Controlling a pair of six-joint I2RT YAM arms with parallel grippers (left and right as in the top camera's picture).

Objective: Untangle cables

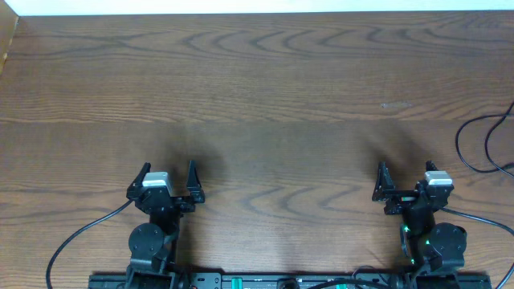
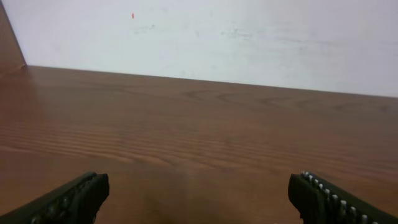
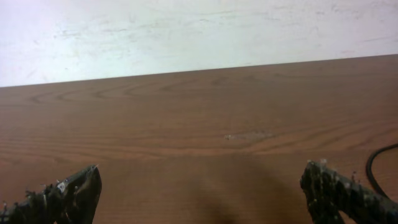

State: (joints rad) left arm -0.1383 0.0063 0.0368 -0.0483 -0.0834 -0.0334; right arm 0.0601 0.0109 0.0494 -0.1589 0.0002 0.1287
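Observation:
No white cord shows in any view, and no coiled pair of cables. A thin black cord [image 1: 475, 143] loops in from the right edge of the wooden table [image 1: 265, 88]; it also shows at the right edge of the right wrist view [image 3: 372, 163]. I cannot tell whether it is a task cable. My left gripper [image 1: 168, 168] is open and empty near the front edge, its fingers wide apart in the left wrist view [image 2: 199, 186]. My right gripper [image 1: 405, 168] is open and empty too, as the right wrist view [image 3: 202, 177] shows, left of the black loop.
Black cables run from both grippers out toward the front corners, one at the left [image 1: 80, 237] and one at the right [image 1: 482, 221]. A white wall [image 2: 205, 37] stands behind the table's far edge. A faint pale scuff [image 1: 395, 104] marks the wood.

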